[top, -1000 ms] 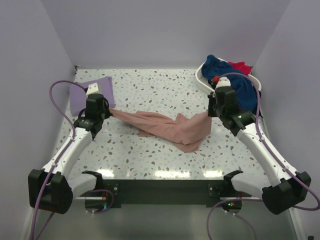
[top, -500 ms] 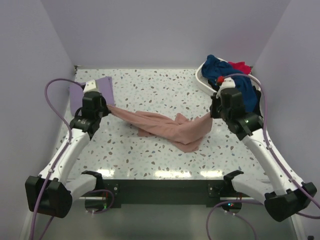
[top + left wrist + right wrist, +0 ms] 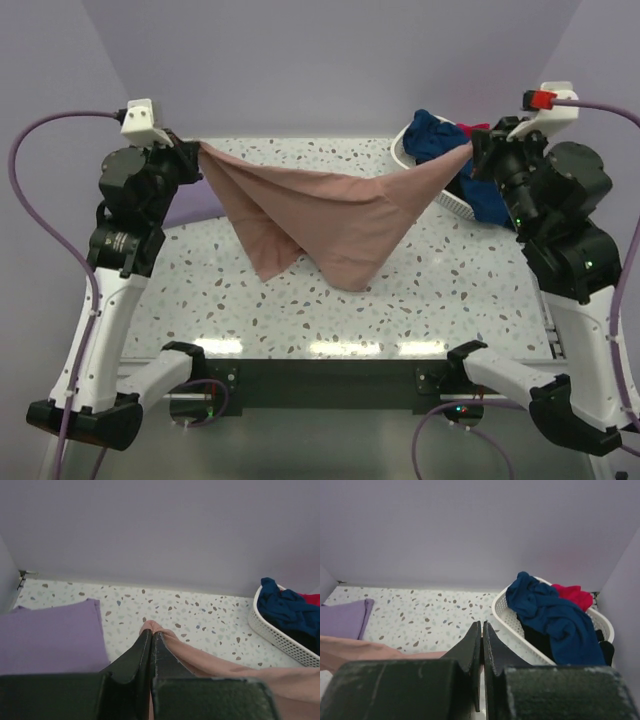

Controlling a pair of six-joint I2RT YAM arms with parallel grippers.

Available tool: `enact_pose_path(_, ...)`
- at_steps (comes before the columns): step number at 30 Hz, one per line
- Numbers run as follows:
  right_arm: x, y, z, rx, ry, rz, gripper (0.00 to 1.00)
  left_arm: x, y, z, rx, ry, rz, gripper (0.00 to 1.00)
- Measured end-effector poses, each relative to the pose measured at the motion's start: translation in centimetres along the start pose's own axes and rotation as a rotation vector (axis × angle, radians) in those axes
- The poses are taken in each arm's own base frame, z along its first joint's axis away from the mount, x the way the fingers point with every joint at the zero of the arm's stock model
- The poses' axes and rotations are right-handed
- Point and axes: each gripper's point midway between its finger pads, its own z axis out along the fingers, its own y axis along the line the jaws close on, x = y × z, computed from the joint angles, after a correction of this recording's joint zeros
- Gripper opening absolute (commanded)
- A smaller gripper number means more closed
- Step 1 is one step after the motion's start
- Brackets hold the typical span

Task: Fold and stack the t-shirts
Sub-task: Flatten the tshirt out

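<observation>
Two robot arms are shown, the left arm (image 3: pixel 100 320) and the right arm (image 3: pixel 587 340), each built of glossy white shell links joined by chunky black cylindrical joints. A thin lavender-purple cable (image 3: pixel 60 117) is looped along each. A small white camera block (image 3: pixel 140 117) is mounted at each wrist. The left hand (image 3: pixel 151 635) and right hand (image 3: pixel 481 625) are fitted with flat, tapered, matte black fingers (image 3: pixel 134 661).
</observation>
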Motion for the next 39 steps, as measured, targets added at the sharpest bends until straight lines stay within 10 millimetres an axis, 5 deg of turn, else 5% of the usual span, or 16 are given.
enact_pose_path(8, -9.5, -1.9, -7.5, -0.011, -0.247, 0.017, 0.00, -9.0, -3.7, -6.8, 0.171, -0.171, 0.028, 0.00)
enact_pose_path(14, -16.3, -3.8, -15.8, -0.024, -0.485, 0.072, 0.00, -14.6, -5.8, -11.8, 0.264, -0.276, 0.032, 0.00)
enact_pose_path(17, -18.1, -4.2, -17.9, -0.034, -0.555, 0.089, 0.00, -15.9, -6.4, -13.3, 0.293, -0.298, 0.034, 0.00)
enact_pose_path(20, -18.5, -4.0, -17.8, -0.041, -0.566, 0.089, 0.00, -15.9, -6.5, -13.1, 0.296, -0.294, 0.033, 0.00)
enact_pose_path(23, -17.7, -3.2, -14.9, -0.043, -0.524, 0.074, 0.00, -13.7, -6.0, -10.7, 0.270, -0.235, 0.029, 0.00)
enact_pose_path(26, -15.4, -1.9, -9.5, -0.027, -0.431, 0.043, 0.00, -9.0, -4.9, -6.0, 0.214, -0.105, 0.027, 0.00)
enact_pose_path(30, -9.2, 0.6, 0.7, -0.010, -0.220, -0.028, 0.00, -0.6, -2.9, 1.4, 0.122, 0.126, 0.035, 0.00)
enact_pose_path(34, -1.9, 3.0, 10.1, -0.005, -0.016, -0.095, 0.00, 5.6, -1.1, 5.9, 0.038, 0.289, 0.049, 0.00)
enact_pose_path(37, 1.9, 4.0, 14.4, -0.002, 0.081, -0.128, 0.00, 6.6, -0.5, 7.3, 0.003, 0.316, 0.057, 0.00)
enact_pose_path(39, 2.9, 4.4, 15.9, -0.002, 0.110, -0.139, 0.00, 5.2, -0.7, 7.8, -0.001, 0.287, 0.063, 0.00)
